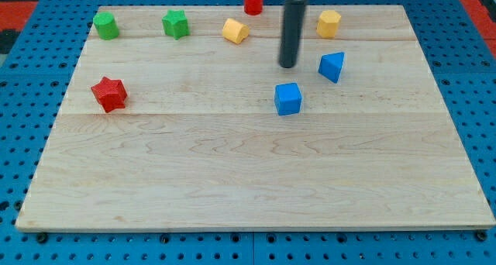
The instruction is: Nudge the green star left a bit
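Note:
The green star (176, 23) lies near the view's top left of the wooden board (248, 172). A green block (106, 25), round-edged, sits to its left. My tip (287, 65) stands on the board well to the right of the star, above the blue cube (287, 98) and left of the blue triangular block (332, 66). The tip touches no block.
A yellow block (235, 30) lies between the star and my tip. A red cylinder (253, 1) sits at the top edge. A yellow hexagonal block (328, 23) is at the top right. A red star (108, 94) lies at the left.

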